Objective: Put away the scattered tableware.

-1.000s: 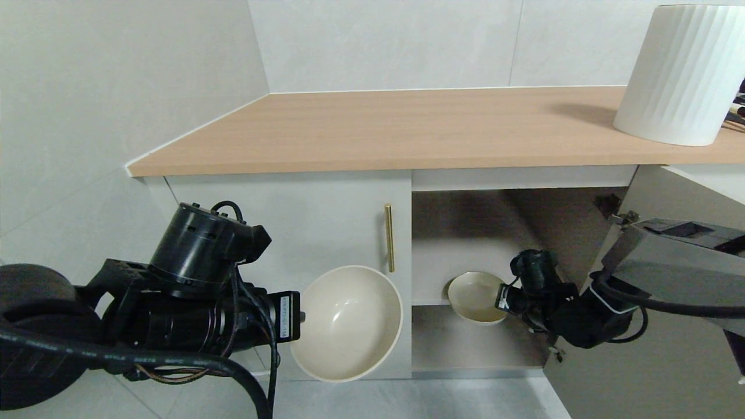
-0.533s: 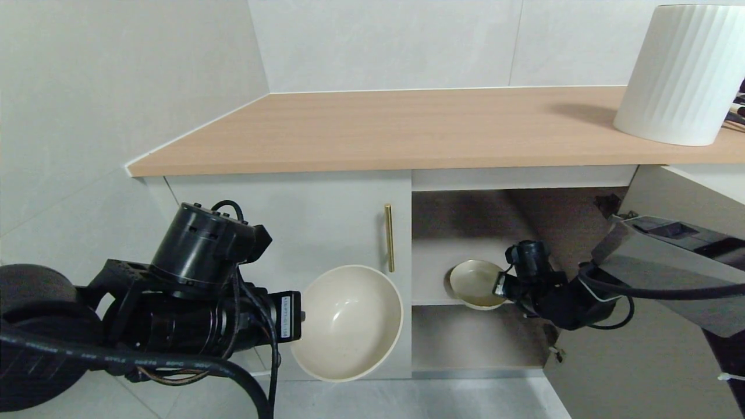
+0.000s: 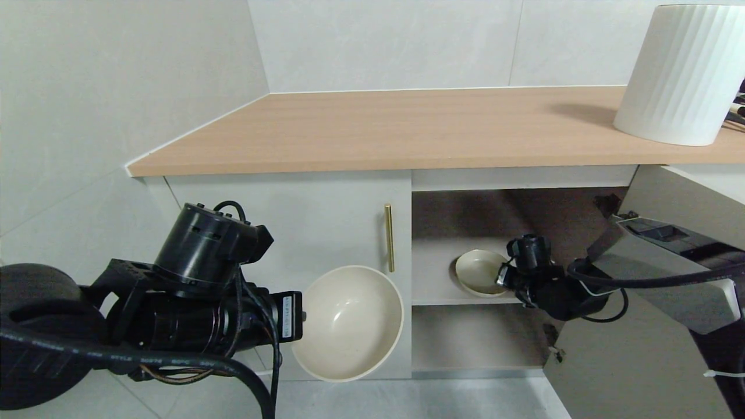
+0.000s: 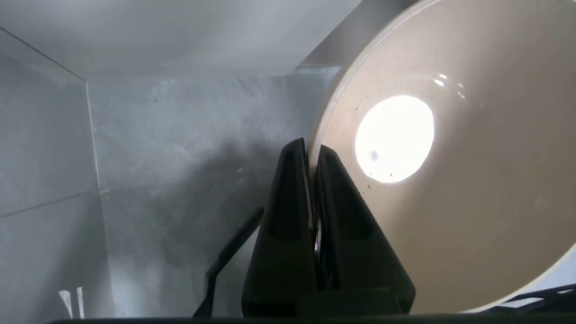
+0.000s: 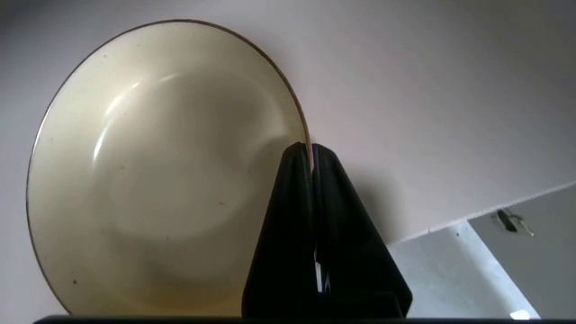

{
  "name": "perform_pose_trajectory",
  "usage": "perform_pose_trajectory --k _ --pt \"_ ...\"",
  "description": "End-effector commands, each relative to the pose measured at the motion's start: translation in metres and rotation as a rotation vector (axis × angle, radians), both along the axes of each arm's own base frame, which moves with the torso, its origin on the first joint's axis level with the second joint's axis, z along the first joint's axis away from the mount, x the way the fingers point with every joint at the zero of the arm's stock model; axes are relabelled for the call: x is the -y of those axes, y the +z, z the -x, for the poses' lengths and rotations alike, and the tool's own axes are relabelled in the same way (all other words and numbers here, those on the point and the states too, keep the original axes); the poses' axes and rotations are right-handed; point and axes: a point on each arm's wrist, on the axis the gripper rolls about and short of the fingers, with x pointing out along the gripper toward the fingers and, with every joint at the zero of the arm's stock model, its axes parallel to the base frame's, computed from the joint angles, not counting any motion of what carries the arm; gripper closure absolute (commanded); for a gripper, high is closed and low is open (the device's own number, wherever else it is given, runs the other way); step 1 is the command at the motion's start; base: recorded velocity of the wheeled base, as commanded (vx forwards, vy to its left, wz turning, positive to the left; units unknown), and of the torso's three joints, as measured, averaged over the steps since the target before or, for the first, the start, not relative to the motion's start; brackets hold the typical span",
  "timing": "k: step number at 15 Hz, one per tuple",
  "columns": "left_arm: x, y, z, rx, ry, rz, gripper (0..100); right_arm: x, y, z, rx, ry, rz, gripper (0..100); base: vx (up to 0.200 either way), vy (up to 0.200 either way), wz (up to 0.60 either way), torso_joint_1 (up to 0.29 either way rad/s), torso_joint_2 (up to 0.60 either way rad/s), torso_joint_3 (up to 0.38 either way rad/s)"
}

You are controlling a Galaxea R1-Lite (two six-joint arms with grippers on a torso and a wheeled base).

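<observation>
Lower centre of the head view, the left pincer [image 4: 313, 155] is clamped on the rim of a large cream bowl [image 3: 349, 323], held tilted before the closed cabinet door [image 3: 314, 221]. Right of centre, the right pincer [image 5: 311, 155] pinches the rim of a small cream bowl [image 3: 478, 272] over the cabinet shelf [image 3: 433, 285], perhaps resting on it.

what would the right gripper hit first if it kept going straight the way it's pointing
Most likely the cabinet's back wall. The right gripper, fingers shut on the small dish, points inward above the shelf, with nothing else ahead; depth is unclear.
</observation>
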Motion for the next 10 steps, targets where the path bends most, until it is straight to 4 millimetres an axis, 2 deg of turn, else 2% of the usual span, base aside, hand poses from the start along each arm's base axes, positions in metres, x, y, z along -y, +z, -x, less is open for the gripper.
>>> perform_pose_trajectory --k 1,10 --pt "0.0003 -0.0013 -0.0007 -0.005 0.001 -0.003 100 -0.0002 -0.0014 -0.0016 0.002 -0.001 -0.001 100 0.0 0.0 0.0 0.0 0.0 0.0" --pt "0.0006 -0.0012 -0.0012 -0.003 0.001 -0.002 100 0.0075 0.0005 -0.01 0.025 -0.041 -0.01 100 0.0 0.0 0.0 0.0 0.0 0.0"
